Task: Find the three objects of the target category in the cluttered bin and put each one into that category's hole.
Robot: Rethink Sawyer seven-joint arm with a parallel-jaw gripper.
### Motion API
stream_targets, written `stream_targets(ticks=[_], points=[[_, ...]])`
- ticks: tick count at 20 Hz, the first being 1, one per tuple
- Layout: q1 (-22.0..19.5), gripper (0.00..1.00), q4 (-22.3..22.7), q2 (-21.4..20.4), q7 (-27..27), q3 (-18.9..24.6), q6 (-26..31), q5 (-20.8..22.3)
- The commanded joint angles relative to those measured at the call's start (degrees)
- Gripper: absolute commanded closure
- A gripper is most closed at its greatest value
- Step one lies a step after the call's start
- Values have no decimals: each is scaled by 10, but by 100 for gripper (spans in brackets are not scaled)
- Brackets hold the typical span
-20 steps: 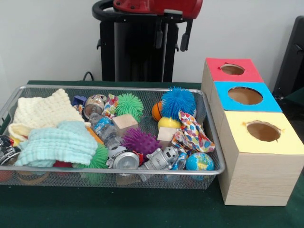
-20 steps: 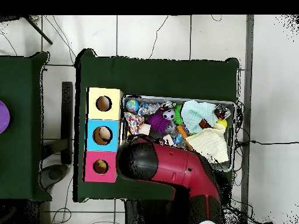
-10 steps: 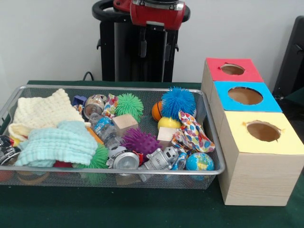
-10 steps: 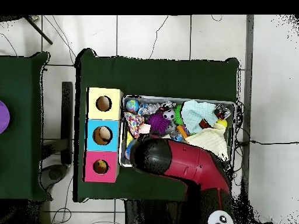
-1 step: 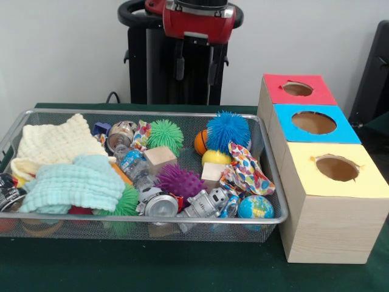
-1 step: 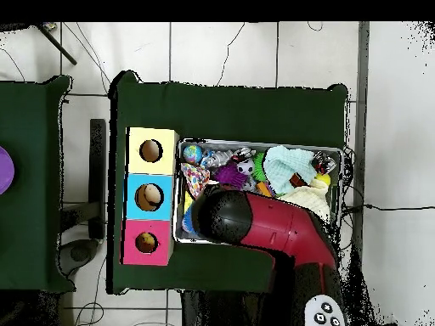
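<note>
Hovering above the far edge of the wire mesh bin point(image 5: 267, 182), the red-and-black gripper point(image 5: 194, 61) hangs with fingers spread, empty, apparently placed to search. Target category unknown; clutter fills the bin. Overhead, the red arm point(image 6: 263, 229) hides that edge; only there a ball-like object, probably, shows inside the blue box hole point(image 6: 149, 197).

The arm point(image 6: 263, 233) shifts slightly over the bin point(image 6: 336, 153) — gripper point(image 5: 194, 61) now hanging above its back edge, fingers apart.

Bright, even indoor light, soft shadows, no glare; front view slightly soft.
</note>
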State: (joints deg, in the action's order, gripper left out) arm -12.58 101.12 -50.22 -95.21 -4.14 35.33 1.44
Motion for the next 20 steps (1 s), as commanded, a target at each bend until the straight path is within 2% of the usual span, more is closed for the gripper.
stream_targets(ticks=[1, 9, 15, 20], points=[[2, 0, -38, 18, -21, 40, 74, 16], [6, 0, -61, 10, -23, 37, 93, 12], [9, 0, -97, 23, -31, 35, 124, 12], [10, 0, -107, 27, -35, 35, 124, 13]])
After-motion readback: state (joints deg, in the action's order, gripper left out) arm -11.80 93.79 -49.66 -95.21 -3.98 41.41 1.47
